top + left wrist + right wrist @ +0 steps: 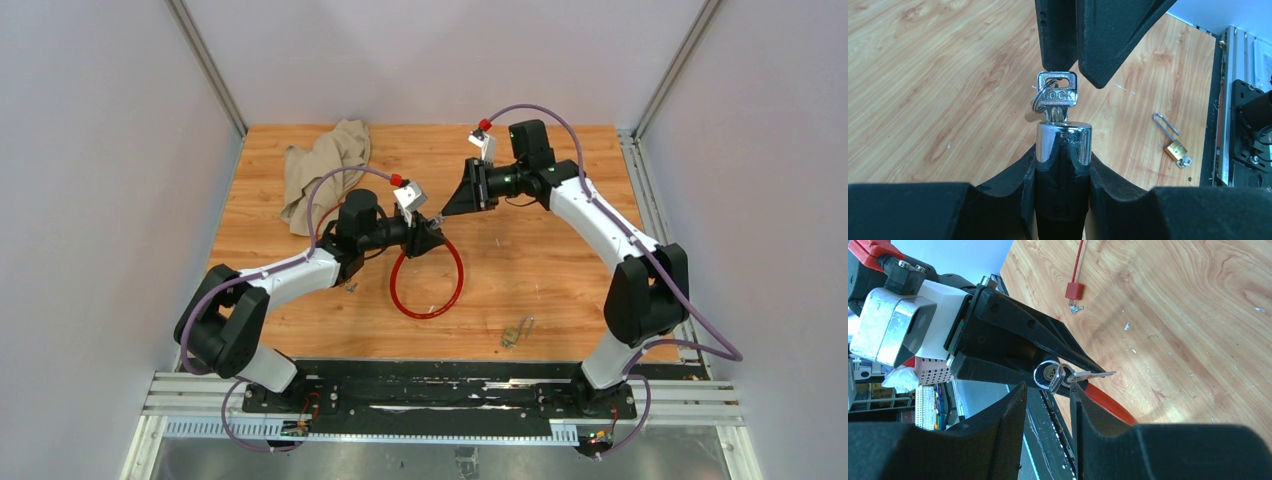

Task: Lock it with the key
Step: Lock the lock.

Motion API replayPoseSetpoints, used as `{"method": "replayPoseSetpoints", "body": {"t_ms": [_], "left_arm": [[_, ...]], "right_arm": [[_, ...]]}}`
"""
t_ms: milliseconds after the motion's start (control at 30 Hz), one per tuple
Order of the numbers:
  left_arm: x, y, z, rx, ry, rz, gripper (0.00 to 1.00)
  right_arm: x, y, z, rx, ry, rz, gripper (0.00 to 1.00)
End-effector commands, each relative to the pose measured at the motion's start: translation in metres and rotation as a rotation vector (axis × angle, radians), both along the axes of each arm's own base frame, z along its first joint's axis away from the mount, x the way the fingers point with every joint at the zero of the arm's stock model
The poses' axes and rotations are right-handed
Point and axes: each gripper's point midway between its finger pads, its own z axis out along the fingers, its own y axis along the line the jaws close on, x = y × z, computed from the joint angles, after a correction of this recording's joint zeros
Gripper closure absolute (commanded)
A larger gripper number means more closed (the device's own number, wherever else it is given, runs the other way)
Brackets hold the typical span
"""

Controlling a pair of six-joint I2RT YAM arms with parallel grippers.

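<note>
My left gripper is shut on the chrome lock cylinder of the big red cable loop and holds it up over the table's middle. The silver key stands in the cylinder's keyhole, its head stamped LOCK, with a ring behind it. In the right wrist view the key shows edge-on, and a second key on the ring points right. My right gripper is open, its fingertips just at the key's head without clamping it. In the top view the two grippers, left and right, meet tip to tip.
A small brass padlock lies near the front edge, also seen in the left wrist view as the brass padlock. A beige cloth sits at the back left. A thin red loop with a red lock body lies on the wood.
</note>
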Motion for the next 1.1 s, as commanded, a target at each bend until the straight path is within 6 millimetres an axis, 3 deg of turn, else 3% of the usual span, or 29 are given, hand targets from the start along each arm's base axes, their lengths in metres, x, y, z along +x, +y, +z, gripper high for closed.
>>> {"method": "replayPoseSetpoints", "body": {"t_ms": [0, 200, 533, 767, 1067], "left_arm": [[0.001, -0.006, 0.028, -0.031, -0.082, -0.019, 1.00], [0.001, -0.005, 0.029, -0.032, -0.088, -0.018, 1.00], [0.000, -0.006, 0.028, -0.028, -0.086, -0.025, 1.00], [-0.004, -0.007, 0.025, -0.023, -0.090, -0.043, 1.00], [-0.015, -0.012, 0.028, -0.036, -0.095, -0.113, 1.00]], "right_arm": [[-0.010, 0.006, -0.009, -0.006, 0.055, 0.026, 0.66], [-0.010, 0.010, -0.010, 0.003, 0.070, 0.041, 0.75], [-0.012, 0.016, -0.009, 0.003, 0.045, 0.066, 0.80], [-0.007, 0.017, -0.007, 0.010, -0.021, 0.095, 0.91], [-0.015, 0.017, 0.009, 0.102, -0.369, 0.324, 0.96]]}}
